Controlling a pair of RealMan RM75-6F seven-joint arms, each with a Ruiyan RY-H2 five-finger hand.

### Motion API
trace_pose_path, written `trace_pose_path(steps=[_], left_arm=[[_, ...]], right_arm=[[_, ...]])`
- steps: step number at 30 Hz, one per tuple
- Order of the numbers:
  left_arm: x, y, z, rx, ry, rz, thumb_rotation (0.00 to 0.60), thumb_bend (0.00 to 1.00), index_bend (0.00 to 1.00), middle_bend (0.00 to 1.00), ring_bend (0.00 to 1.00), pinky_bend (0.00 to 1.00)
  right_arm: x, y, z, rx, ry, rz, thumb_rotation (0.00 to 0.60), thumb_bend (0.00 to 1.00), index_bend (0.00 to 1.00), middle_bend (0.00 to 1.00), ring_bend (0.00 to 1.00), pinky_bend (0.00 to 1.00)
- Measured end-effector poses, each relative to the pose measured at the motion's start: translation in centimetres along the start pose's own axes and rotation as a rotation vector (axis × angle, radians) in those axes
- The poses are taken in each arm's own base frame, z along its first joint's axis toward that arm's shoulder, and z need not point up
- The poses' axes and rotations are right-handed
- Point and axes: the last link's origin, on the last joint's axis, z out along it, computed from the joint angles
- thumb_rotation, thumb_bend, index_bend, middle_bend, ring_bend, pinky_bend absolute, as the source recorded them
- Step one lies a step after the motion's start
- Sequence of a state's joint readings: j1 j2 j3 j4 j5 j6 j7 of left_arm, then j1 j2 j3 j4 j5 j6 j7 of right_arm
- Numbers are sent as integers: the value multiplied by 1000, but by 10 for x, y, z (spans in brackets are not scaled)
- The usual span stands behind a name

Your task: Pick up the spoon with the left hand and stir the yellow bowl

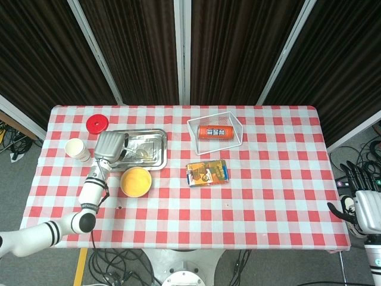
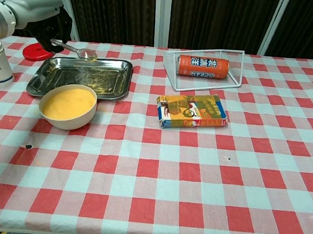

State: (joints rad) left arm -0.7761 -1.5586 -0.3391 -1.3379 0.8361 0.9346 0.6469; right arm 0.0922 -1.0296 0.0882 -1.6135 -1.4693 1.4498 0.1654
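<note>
The spoon (image 2: 77,50) is being held by its handle in the left hand (image 2: 32,7), raised above the metal tray (image 2: 67,83), with its bowl lying over the tray's far edge in the chest view. The yellow bowl (image 2: 68,106) is being left on the checkered tablecloth (image 2: 196,169), just in front of the tray. The right hand (image 1: 360,205) is being kept off the table's right edge, fingers spread, nothing being held.
</note>
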Motion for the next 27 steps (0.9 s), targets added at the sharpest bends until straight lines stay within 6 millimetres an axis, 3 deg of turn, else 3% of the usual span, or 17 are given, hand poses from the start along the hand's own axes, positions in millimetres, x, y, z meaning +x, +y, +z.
trace_pose_path(steps=[8,13,19,24,27], left_arm=[[-13,6,30,44,-91,-49,600,383,630,924,886,951],[-22,11,36,62,-128,-33,600,320,519,916,878,951],[-28,6,36,81,-157,-44,600,272,353,901,871,950],[-20,-4,28,87,-136,-75,600,270,333,883,851,943],[-11,-17,17,92,-82,-78,600,269,335,821,781,874]], right_arm=[[0,1,0,-4,-2,-2,600,132,0,0,0,0],[0,2,-1,-9,-4,-2,600,132,0,0,0,0],[0,3,0,-10,-6,-3,600,132,0,0,0,0],[1,2,1,-2,-4,-4,600,132,0,0,0,0],[1,3,0,-2,-3,-5,600,133,0,0,0,0]])
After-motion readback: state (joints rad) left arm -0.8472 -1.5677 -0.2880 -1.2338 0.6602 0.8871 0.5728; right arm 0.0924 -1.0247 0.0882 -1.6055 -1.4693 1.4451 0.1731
